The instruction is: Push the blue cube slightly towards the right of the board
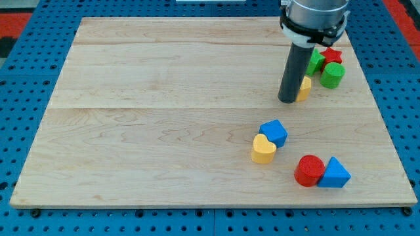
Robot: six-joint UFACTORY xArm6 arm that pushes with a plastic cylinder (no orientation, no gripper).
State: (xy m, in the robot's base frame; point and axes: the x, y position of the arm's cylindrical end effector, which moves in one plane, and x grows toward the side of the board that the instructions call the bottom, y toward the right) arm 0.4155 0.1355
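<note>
— Where's my tip point(287, 99)?
— Upper right of the board point(151, 124), touching or just beside a yellow block point(305, 87) on its right. No fingers here, just a plain rod.
— And the blue cube point(273, 132)?
— Right of centre, well below my tip, touching a yellow heart point(263, 149) at its lower left.
— Anything else?
— Red cylinder point(309, 170) against a blue triangle point(335, 173) lower right. Green block point(317, 60), red star point(333, 55) and green cylinder point(332, 75) clustered by the rod.

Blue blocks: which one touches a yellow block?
The blue cube mid-board, against the yellow heart-shaped block. The blue triangular block touches the red cylinder instead.
</note>
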